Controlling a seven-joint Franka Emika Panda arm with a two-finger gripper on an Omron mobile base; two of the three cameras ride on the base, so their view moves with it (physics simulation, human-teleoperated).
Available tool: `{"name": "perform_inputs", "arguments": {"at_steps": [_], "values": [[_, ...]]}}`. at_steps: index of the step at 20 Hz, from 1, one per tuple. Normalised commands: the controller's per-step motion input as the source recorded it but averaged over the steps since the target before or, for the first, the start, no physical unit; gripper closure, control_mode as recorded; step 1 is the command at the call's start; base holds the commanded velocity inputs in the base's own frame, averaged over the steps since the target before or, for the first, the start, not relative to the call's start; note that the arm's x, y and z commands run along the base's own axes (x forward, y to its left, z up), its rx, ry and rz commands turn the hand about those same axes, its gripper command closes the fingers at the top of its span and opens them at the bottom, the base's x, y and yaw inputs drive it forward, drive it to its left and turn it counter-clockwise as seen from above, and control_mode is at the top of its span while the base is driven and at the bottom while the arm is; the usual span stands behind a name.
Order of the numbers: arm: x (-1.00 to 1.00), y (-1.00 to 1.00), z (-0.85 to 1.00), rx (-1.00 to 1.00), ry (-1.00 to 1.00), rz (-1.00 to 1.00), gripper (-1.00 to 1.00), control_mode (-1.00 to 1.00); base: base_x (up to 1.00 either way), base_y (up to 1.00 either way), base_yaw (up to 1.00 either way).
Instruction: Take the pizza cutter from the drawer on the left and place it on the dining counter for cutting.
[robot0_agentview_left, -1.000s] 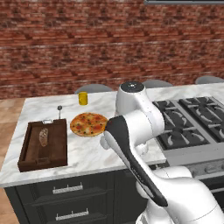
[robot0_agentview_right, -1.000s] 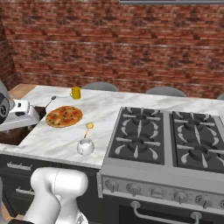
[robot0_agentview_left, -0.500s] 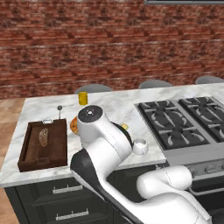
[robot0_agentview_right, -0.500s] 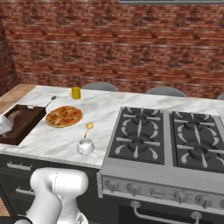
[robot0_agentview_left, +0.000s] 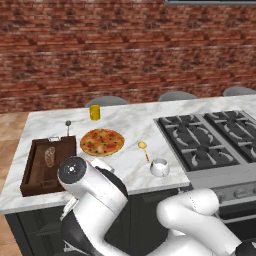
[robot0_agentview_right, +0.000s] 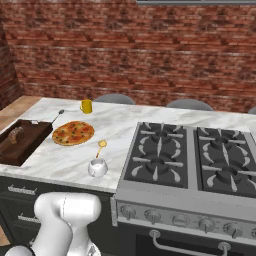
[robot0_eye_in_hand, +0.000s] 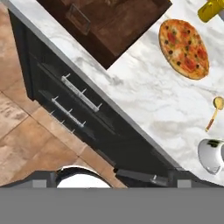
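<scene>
Dining counter of veined white marble fronts a red brick wall; end effector spread unreadable.

base views flank dining counter, hand view overhead

Light is even and bright across all three rendered pictures, with no lamp visible and no strong direction to it. On the dining counter the marble reads pale and close to washed out toward 12 o'clock in the left base view. Shadows are faint: a soft grey smudge sits by the white cup in the hand view, toward 9 o'clock of it. The drawer fronts are nearly black, so only their silver handles stand out. The brick wall looks smeared and low in detail. Edges of the pizza are soft and blocky. No bending shows at the borders.
</scene>
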Motion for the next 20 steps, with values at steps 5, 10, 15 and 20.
{"name": "perform_inputs", "arguments": {"at_steps": [5,10,15,20], "values": [[0.0,0.2,-0.39,-0.07,-0.21,0.16,-1.0,-1.0,0.0,0.0,0.0],[0.0,0.11,-0.38,-0.05,-0.21,0.13,-1.0,-1.0,0.0,0.0,0.0],[0.07,0.08,-0.37,-0.03,-0.2,0.1,-1.0,-1.0,0.0,0.0,0.0],[0.02,0.05,-0.23,0.0,-0.21,0.03,-1.0,-1.0,0.0,0.0,0.0]]}}
